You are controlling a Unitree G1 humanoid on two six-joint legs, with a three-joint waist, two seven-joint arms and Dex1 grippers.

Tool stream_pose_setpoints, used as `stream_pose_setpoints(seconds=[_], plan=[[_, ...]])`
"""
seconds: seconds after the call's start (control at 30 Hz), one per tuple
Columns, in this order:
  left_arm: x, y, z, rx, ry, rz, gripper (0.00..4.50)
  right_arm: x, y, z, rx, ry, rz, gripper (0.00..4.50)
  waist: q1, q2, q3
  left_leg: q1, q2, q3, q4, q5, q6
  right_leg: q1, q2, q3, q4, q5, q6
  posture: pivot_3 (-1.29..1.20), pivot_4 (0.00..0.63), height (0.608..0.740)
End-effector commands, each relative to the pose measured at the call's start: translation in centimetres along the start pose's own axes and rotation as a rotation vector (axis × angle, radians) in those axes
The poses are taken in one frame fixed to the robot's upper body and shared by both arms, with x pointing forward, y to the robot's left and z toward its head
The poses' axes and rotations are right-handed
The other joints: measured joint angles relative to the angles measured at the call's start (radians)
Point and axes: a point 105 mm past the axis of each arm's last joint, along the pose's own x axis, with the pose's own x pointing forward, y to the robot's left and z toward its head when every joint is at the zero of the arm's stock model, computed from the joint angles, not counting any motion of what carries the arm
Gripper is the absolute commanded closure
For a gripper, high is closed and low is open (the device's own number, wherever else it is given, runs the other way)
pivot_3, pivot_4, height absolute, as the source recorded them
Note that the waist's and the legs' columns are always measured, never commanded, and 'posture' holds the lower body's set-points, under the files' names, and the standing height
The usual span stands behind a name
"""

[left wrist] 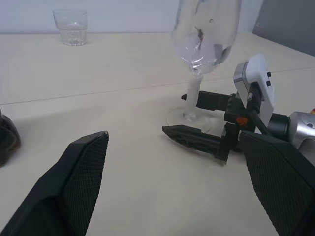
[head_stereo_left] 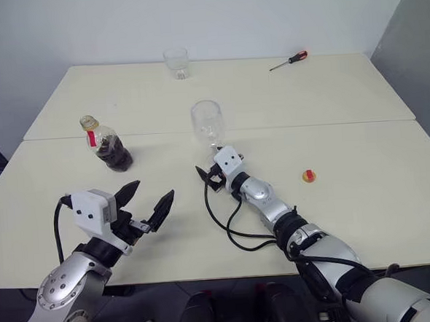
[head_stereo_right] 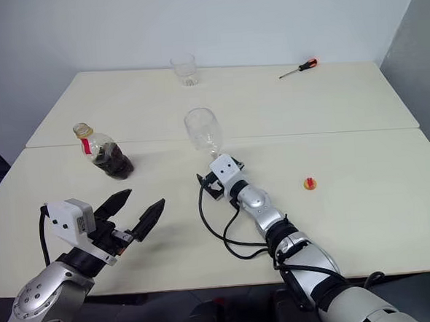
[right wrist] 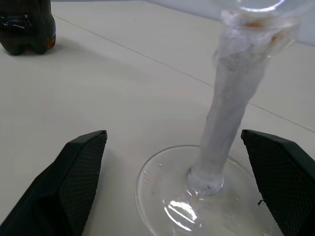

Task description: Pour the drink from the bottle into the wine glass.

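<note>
The bottle [head_stereo_left: 108, 144], red-labelled with no legible writing, is standing uncapped, holding dark drink [head_stereo_left: 116, 154]. The empty wine glass [head_stereo_left: 207, 122] is standing mid-table between the right gripper's [head_stereo_left: 211, 173] spread fingers, ungripped. The left gripper [head_stereo_left: 146, 200] is gaping empty.

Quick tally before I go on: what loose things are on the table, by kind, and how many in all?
Wine glass: 1
Tumbler: 1
Bottle, uncapped, with dark drink: 1
Bottle cap: 1
Screwdriver: 1
Total: 5
</note>
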Motion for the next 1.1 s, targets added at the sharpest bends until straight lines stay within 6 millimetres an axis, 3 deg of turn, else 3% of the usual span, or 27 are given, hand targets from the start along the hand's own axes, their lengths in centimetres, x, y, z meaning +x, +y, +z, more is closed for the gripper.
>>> stream_pose_setpoints(seconds=[0.03, 0.4, 0.57, 0.67, 0.87, 1.1], plan=[[0.1, 0.0, 0.6, 0.022, -0.024, -0.007, 0.0, 0.4, 3.4, -0.4, 0.069, 0.02, 0.05, 0.01, 0.0, 0.0, 0.0, 0.0, 0.0, 0.0, 0.0, 0.0, 0.0, 0.0, 0.0, 0.0, 0.0, 0.0, 0.0, 0.0, 0.15, 0.74], [0.2, 0.0, 0.4, 0.025, -0.019, -0.005, 0.0, -0.4, 2.4, -0.8, 0.054, 0.008, 0.052, 0.01, 0.001, 0.0, 0.0, 0.0, 0.0, 0.0, 0.0, 0.0, 0.0, 0.0, 0.0, 0.0, 0.0, 0.0, 0.0, 0.0, 0.15, 0.74], [0.2, 0.2, -0.3, 0.012, -0.005, 0.01, 0.0, -2.1, -0.3, -1.1, 0.058, -0.005, 0.016, 0.01, 0.002, -0.001, 0.0, 0.0, 0.0, 0.0, 0.0, 0.0, 0.0, 0.0, 0.0, 0.0, 0.0, 0.0, 0.0, 0.0, 0.15, 0.74], [0.7, 0.7, -1.2, -0.005, 0.006, 0.056, 0.0, -3.8, -2.3, -1.2, 0.036, -0.011, -0.012, 0.01, 0.009, -0.001, 0.0, 0.0, 0.0, 0.0, 0.0, 0.0, 0.0, 0.0, 0.0, 0.0, 0.0, 0.0, 0.0, 0.0, 0.15, 0.74], [1.4, 0.6, -2.1, -0.029, 0.015, 0.102, 0.0, -8.8, -4.1, -0.7, -0.01, 0.013, 0.01, 0.01, 0.018, -0.003, -0.002, -0.001, -0.001, -0.002, 0.001, 0.0, 0.0, 0.002, -0.002, -0.001, -0.002, 0.0, 0.001, 0.0, 0.15, 0.74], [1.7, 2.5, -3.9, -0.019, 0.05, 0.252, 0.0, -13.6, -5.7, 1.5, 0.008, 0.026, 0.017, 0.01, 0.01, -0.003, -0.002, -0.001, -0.001, -0.002, 0.0, 0.0, 0.0, 0.001, 0.0, -0.001, -0.003, 0.0, 0.001, 0.0, 0.15, 0.74]])
